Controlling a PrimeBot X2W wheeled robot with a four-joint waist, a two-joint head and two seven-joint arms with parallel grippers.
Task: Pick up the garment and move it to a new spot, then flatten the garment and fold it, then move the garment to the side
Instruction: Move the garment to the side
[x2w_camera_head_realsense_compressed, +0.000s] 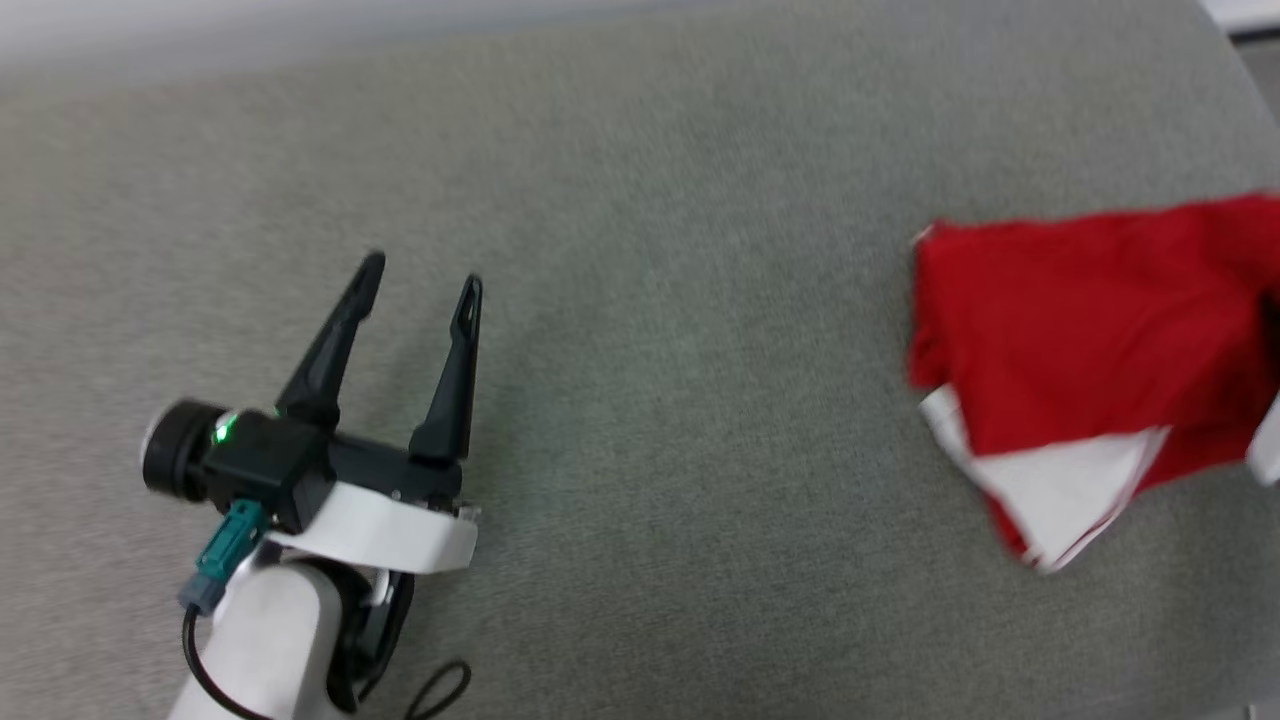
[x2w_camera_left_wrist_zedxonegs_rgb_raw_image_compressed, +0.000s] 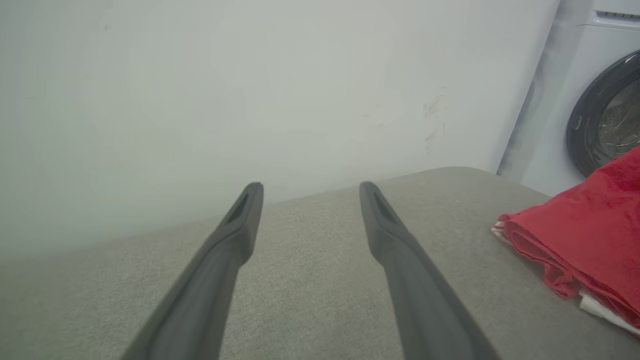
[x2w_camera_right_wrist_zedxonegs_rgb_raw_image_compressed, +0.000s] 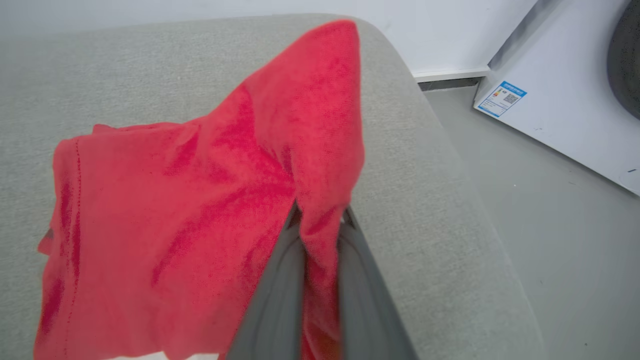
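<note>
Red garment (x2w_camera_head_realsense_compressed: 1090, 330), folded with a white sleeve showing, lying at the right edge of the grey padded surface (x2w_camera_head_realsense_compressed: 650, 400). One raised fold pinched tight between the closed right fingers (x2w_camera_right_wrist_zedxonegs_rgb_raw_image_compressed: 272, 310). Well apart to the left, left fingers (x2w_camera_head_realsense_compressed: 330, 350) spread wide over the surface, holding nothing.

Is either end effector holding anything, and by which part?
The right end effector pinches a raised fold of the red and white fabric garment. The left end effector is open and empty.
</note>
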